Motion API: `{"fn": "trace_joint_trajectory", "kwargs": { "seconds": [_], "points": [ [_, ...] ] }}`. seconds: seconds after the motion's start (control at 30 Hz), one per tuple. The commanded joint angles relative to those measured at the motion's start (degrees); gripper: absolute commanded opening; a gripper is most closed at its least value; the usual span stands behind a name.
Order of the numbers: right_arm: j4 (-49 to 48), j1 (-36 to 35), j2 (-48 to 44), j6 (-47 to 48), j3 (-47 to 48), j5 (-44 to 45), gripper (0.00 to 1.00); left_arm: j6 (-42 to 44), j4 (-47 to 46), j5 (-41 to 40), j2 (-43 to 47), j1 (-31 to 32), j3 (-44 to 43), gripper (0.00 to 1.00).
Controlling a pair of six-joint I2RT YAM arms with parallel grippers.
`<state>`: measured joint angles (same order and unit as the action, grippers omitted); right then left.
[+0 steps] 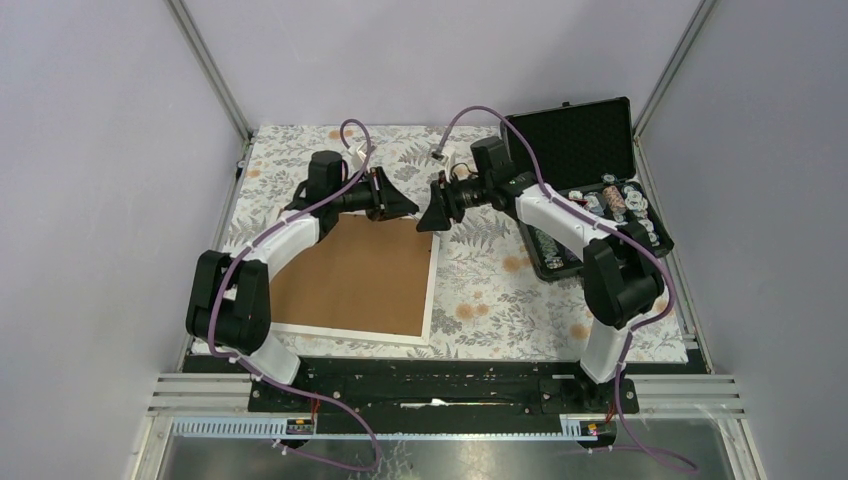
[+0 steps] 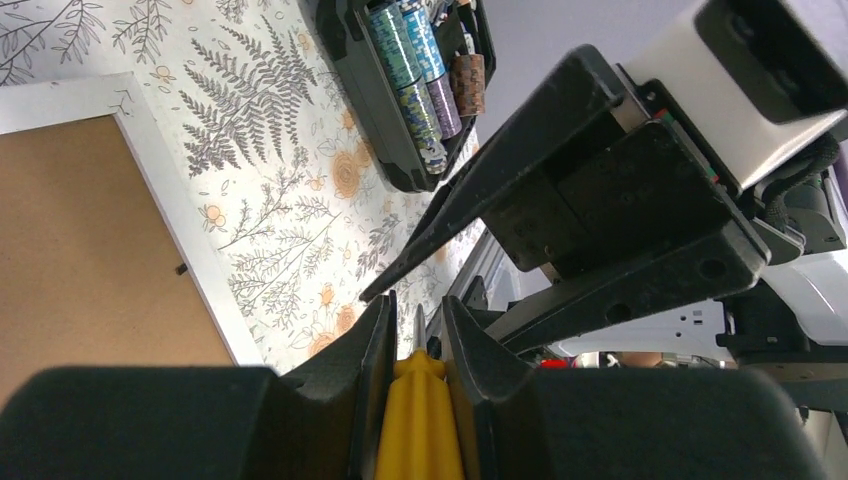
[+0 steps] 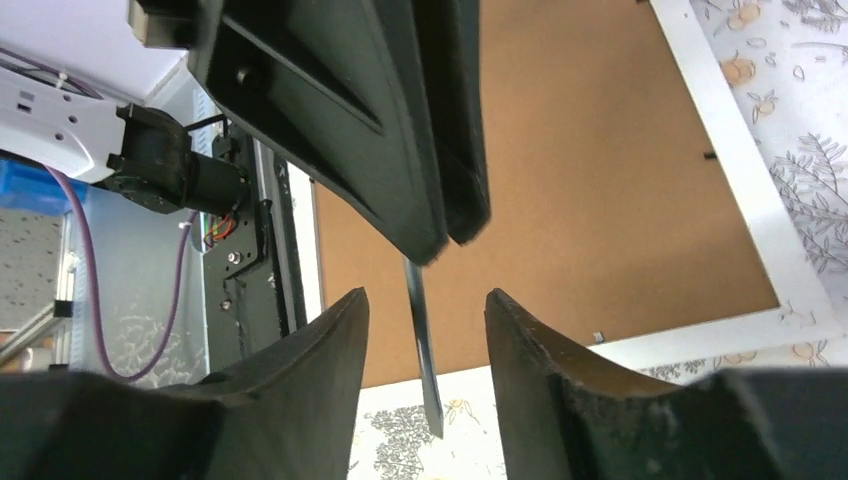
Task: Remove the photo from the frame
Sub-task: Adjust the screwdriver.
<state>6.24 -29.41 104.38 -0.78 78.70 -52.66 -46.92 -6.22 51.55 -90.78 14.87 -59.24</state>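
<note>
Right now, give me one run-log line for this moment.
left fingers shut on yellow-handled tool | right fingers open around blade | frame back up | photo unseen

Far right corner of the frame (image 1: pixel 355 280) is basically blocked: the left gripper (image 1: pixel 408 210), clamped on a yellow-handled tool (image 2: pixel 418 420), sits nose to nose with the right gripper (image 1: pixel 430 218), and the tool's thin blade pokes between its spread fingers. Rest of the frame's brown back is wide open, except where the left arm (image 1: pixel 285 240) hangs over its left edge. There's also a free strip of table (image 1: pixel 490 290) between the frame and the black case (image 1: pixel 585 190), whose raised lid walls off the far right.
</note>
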Motion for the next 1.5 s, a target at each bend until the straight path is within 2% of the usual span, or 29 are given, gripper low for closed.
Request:
{"fn": "trace_joint_trajectory", "kwargs": {
  "seconds": [0.0, 0.07, 0.13, 0.17, 0.23, 0.4, 0.5, 0.63, 0.87, 1.07, 1.27, 1.47],
  "points": [
    [5.91, -1.58, 1.86, 8.18, 5.85, 0.49, 0.43, -2.08, -5.94, 4.11, -0.11, -1.08, -3.04, 0.00],
    [7.84, -1.73, 2.35, 10.29, 7.16, 1.41, 0.26, -2.36, -6.02, 5.81, -0.35, -1.74, -3.05, 0.03],
    [10.11, -1.69, 2.66, 12.85, 8.38, 2.28, 0.07, -1.81, -5.07, 8.00, -0.55, -2.42, -3.37, 0.14],
    [11.73, -1.73, 2.63, 14.71, 8.91, 2.38, 0.01, -0.48, -3.19, 9.01, -0.74, -2.74, -3.84, 0.22],
    [14.88, -1.77, 2.45, 18.35, 9.86, 1.96, 0.00, 4.50, 3.42, 11.95, -1.44, -3.19, -6.33, 0.36],
    [23.25, -1.73, 2.35, 26.65, 11.73, -1.06, 0.00, 26.45, 29.63, 16.38, -3.90, -4.21, -14.22, 0.48],
    [25.98, -1.73, 2.94, 28.58, 12.63, -2.13, 0.00, 34.36, 38.60, 17.80, -5.46, -4.35, -16.82, 0.52],
    [27.07, -2.25, 2.93, 30.05, 12.80, -2.82, 0.00, 36.57, 41.74, 19.22, -6.87, -4.38, -16.94, 0.52],
    [27.67, -2.96, 2.63, 30.55, 12.22, -2.71, 0.00, 37.39, 41.68, 18.14, -6.12, -2.45, -14.59, 0.50],
    [28.25, -3.57, 2.12, 30.68, 11.66, -3.94, 0.00, 33.44, 35.58, 17.86, -4.61, -1.40, -11.86, 0.45],
    [29.39, -3.93, 1.67, 31.74, 11.30, -5.28, 0.00, 33.43, 34.85, 17.92, -4.59, -0.23, -11.52, 0.32],
    [29.80, -4.56, 1.72, 32.49, 11.43, -5.54, 0.00, 30.83, 31.43, 18.80, -3.88, 0.73, -10.08, 0.30]
  ]
}}
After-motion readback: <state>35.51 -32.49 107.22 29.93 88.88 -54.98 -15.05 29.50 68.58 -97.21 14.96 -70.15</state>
